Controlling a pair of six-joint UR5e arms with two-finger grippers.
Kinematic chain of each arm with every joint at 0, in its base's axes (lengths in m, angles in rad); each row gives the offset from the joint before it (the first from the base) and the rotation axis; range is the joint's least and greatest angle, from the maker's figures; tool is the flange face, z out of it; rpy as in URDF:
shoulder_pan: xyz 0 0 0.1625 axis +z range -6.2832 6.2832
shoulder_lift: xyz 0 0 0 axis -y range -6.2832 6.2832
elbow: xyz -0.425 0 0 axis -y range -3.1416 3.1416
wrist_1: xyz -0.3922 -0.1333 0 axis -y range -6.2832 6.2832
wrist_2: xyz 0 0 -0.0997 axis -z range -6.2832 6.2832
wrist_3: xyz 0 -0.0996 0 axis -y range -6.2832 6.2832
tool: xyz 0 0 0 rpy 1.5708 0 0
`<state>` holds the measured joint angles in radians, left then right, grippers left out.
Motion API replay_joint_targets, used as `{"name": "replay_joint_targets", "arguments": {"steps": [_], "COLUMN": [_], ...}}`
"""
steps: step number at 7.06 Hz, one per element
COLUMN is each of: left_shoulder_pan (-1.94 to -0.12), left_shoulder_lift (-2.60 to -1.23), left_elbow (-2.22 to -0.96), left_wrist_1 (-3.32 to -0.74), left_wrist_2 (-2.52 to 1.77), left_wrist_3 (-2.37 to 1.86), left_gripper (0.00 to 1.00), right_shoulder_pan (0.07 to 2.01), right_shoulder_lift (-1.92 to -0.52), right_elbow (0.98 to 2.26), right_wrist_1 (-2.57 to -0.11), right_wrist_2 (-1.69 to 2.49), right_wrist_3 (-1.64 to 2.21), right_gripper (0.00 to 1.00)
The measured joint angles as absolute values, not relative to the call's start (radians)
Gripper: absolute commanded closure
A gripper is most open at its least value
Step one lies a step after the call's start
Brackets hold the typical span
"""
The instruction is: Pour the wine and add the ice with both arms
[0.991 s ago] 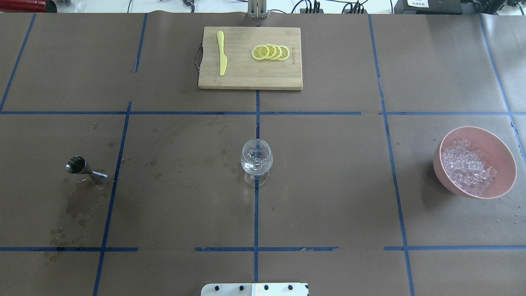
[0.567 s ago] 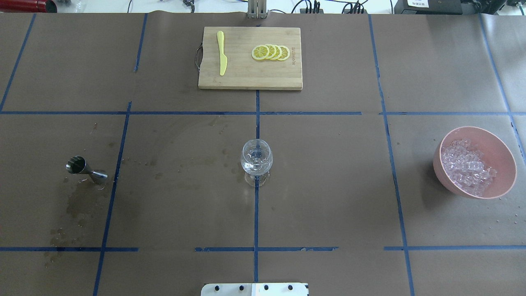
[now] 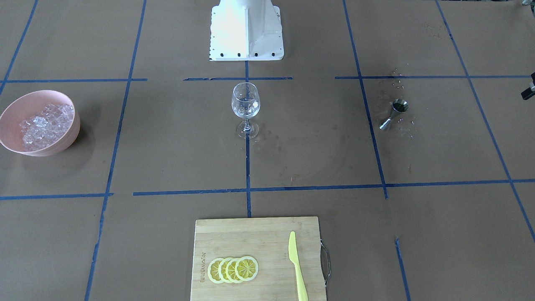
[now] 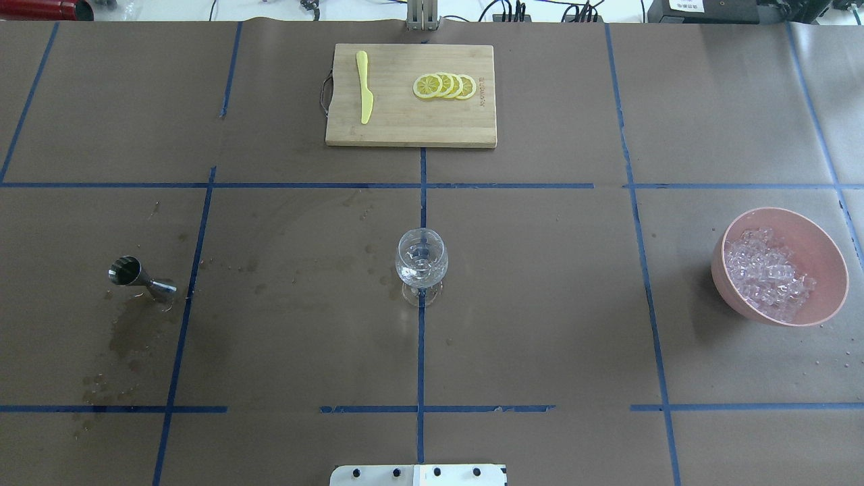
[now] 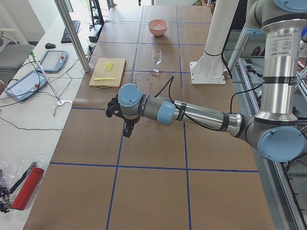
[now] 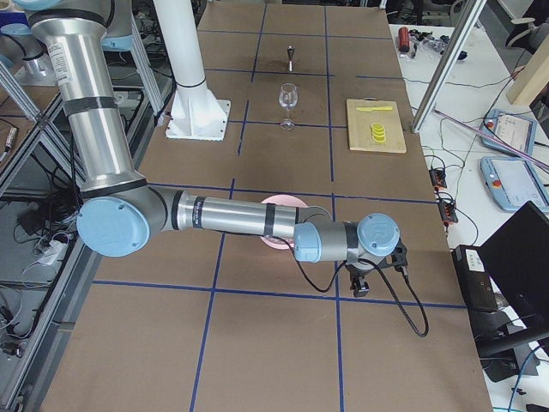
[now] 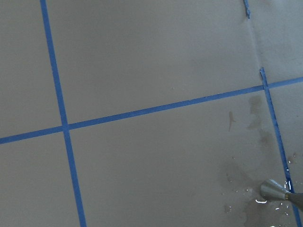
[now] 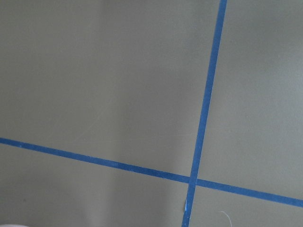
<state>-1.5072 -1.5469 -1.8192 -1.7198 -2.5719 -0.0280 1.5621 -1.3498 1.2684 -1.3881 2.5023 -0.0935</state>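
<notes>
A clear wine glass (image 4: 421,264) stands at the table's middle, also in the front view (image 3: 245,104); I cannot tell whether it holds liquid. A steel jigger (image 4: 140,278) stands to its left among wet stains, its top cup dark inside; its end shows in the left wrist view (image 7: 276,191). Ice (image 4: 766,273) fills a pink bowl (image 4: 829,253) at the right. My left gripper (image 5: 126,132) hangs over the table's left end. My right gripper (image 6: 361,290) hangs beyond the bowl (image 6: 287,201). I cannot tell whether either is open or shut.
A wooden cutting board (image 4: 405,125) at the far middle carries lemon slices (image 4: 445,86) and a yellow knife (image 4: 364,88). The white pedestal (image 3: 246,29) stands at the robot's side. Wet stains (image 4: 128,337) mark the brown paper near the jigger.
</notes>
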Motion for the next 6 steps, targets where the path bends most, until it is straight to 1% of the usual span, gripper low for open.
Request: {"name": "replay_joint_targets", "arguments": {"steps": [2,4,5,6], "left_shoulder_pan": [-1.502,-1.422,-1.366,-1.316], "left_shoulder_lift": [-1.547,-1.529,-1.484,-1.432], "left_elbow": [-1.821,-1.799,-1.778,-1.739], "left_wrist_1": [-1.888,-2.041,-2.169,-2.354], "left_wrist_2": [-2.615,-2.495,-2.416,-2.364], "left_wrist_3": [-0.057,-0.102,-0.139,-0.210], "left_gripper": [0.00,0.00,0.00,0.00], "right_shoulder_pan": [1.550,1.529,1.525,1.523], "right_shoulder_lift": [-1.372,-1.390,-1.397,-1.405], "right_elbow": [1.242,1.226,1.227,1.226], "right_wrist_1": [-1.251,-1.149,-1.109,-1.063], "right_wrist_2": [2.498,2.496,2.498,2.498], "right_wrist_3": [-0.095,-0.095,-0.094,-0.091], "right_gripper": [0.00,0.00,0.00,0.00]}}
